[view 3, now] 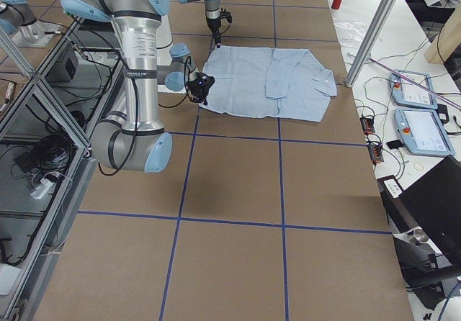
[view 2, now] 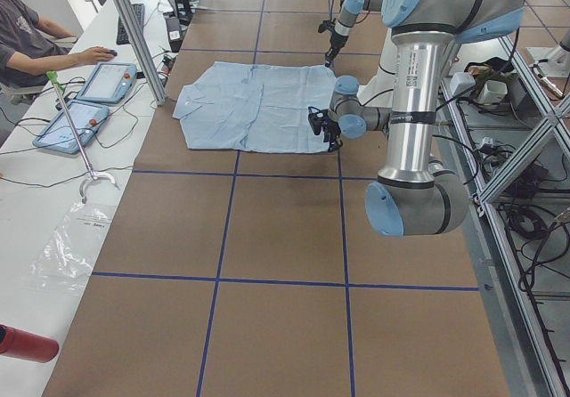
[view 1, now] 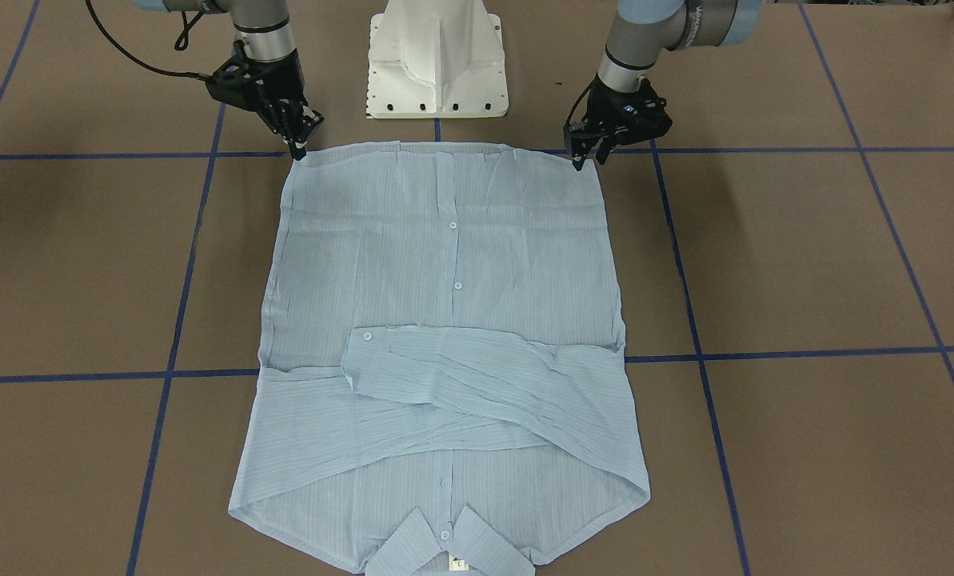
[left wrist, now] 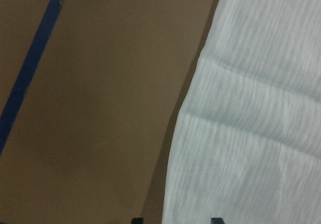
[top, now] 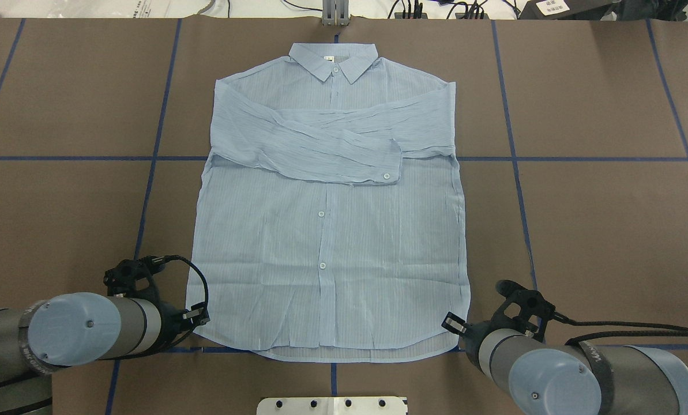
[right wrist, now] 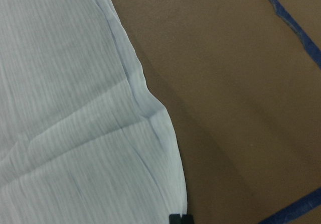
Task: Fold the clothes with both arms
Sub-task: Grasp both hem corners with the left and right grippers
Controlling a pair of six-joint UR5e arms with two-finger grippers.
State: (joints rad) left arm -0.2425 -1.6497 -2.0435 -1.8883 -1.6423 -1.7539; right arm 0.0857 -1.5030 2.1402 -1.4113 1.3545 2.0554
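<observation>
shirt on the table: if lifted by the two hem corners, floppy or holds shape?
Probably very floppy: the shirt lies flat with fine creases, and its folded sleeves drape limply. Likely light for its size, as the cloth looks thin. Lifted at the hem corners, the middle would likely sag, and the loose sleeves may slide out of place.

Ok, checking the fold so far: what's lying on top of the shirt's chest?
Both sleeves lie crossed on the shirt, one buttoned cuff uppermost. The placket and any buttons beneath them are hidden.
</observation>
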